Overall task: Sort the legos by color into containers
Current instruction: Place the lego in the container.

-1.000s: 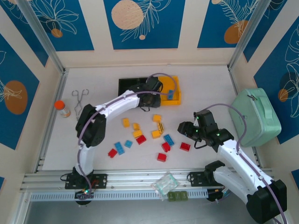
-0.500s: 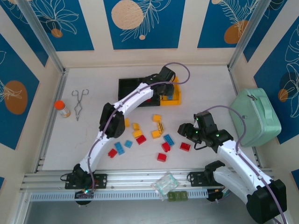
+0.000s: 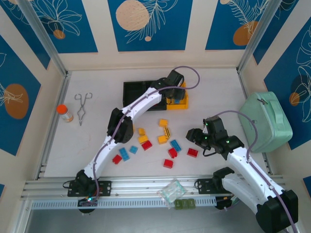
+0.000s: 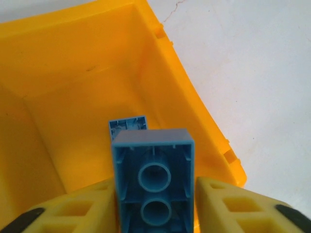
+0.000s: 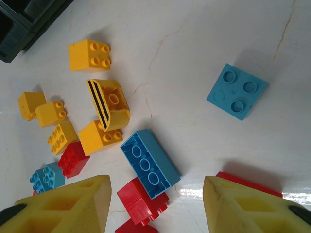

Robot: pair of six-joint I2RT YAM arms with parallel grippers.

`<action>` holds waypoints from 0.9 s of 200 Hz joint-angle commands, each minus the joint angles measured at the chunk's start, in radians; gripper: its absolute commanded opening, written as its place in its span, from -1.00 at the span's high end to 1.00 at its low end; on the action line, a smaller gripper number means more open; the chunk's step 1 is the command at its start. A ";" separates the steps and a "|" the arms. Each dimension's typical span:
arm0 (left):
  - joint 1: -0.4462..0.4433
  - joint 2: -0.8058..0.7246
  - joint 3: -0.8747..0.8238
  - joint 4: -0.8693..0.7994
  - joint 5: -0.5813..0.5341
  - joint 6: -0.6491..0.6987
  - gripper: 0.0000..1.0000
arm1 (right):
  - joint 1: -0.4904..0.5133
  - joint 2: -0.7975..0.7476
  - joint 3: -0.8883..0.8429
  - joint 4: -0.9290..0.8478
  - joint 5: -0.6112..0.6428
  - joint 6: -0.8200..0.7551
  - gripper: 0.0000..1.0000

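A blue brick (image 4: 153, 165), light, stiff and slick, is being let go by the left gripper (image 4: 154, 187), just above the yellow bin (image 4: 73, 58), where another blue piece (image 4: 127, 124) seems to lie. That arm has been moved only slightly in half a second. The right gripper (image 5: 158, 194) is held apart over loose legos (image 5: 149, 162) beneath it.

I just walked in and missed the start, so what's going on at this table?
The left gripper is opening to let go of a blue brick over the yellow bin, where a second blue brick lies on the floor of the bin. The right gripper hangs open and holds nothing, above the loose bricks in red, blue and yellow that are not yet sorted on the table.
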 commanded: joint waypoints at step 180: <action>-0.014 -0.962 -1.177 0.226 -0.012 -0.061 -0.09 | 0.172 0.259 0.187 -0.006 0.085 -0.062 -0.07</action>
